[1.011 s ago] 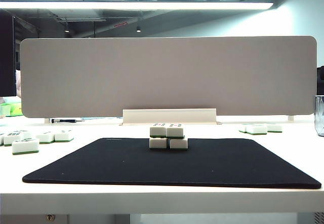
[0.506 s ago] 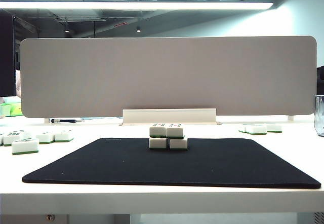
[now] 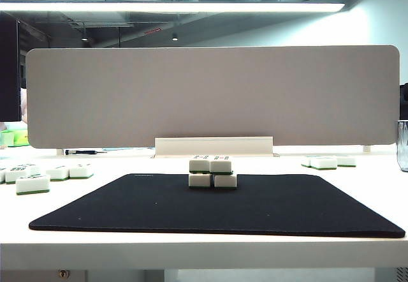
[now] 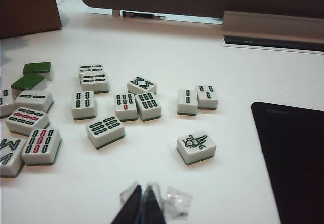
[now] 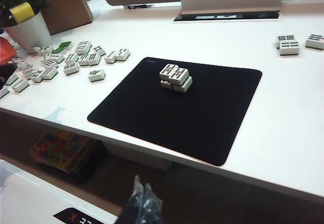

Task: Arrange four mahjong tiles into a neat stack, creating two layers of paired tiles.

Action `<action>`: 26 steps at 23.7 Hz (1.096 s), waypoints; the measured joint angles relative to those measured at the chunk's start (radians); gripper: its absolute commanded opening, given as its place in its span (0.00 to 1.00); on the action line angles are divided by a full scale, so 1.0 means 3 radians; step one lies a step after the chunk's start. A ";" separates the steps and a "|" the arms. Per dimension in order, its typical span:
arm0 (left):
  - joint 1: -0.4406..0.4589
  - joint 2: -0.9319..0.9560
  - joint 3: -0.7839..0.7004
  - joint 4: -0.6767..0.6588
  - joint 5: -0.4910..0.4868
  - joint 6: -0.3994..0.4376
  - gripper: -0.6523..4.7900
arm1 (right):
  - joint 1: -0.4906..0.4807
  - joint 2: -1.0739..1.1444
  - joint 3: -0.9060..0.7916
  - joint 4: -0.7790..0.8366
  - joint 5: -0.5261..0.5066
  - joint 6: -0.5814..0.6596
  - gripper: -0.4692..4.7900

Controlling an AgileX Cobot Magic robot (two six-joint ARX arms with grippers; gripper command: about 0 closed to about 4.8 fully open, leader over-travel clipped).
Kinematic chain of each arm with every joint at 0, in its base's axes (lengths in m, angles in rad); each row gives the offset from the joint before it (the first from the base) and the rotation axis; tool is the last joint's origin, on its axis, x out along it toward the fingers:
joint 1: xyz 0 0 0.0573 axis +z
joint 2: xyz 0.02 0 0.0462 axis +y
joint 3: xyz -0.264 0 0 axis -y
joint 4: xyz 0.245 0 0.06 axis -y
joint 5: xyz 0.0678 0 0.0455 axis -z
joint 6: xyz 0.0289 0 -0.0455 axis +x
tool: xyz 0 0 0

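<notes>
White-green stack (image 3: pixel 212 172) – two-by-two – sits on black mat (image 3: pixel 255 208).

Ext cam low, frontal; wrist cams oblique above.

Little here reads as real text. In the right wrist view a black label (image 5: pixel 76 215) on the white surface below the counter shows a red "X" and some white letters, upside down and too cut off to read. The loose tiles (image 4: pixel 105 131) beside the black mat (image 4: pixel 298 153) bear bamboo-stick marks in green and red; one tile (image 4: pixel 196 146) shows a bird figure. The small print on the mat's corner is illegible.
</notes>
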 measured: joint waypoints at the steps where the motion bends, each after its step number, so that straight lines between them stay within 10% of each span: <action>1: 0.0010 -0.0052 -0.0046 0.0011 0.0003 0.0000 0.11 | 0.0000 0.0000 0.0000 0.0000 0.0001 0.0000 0.09; 26: 0.0031 -0.0273 -0.0637 0.0404 -0.0065 -0.0014 0.11 | 0.0001 0.0000 0.0000 0.0000 0.0000 0.0000 0.09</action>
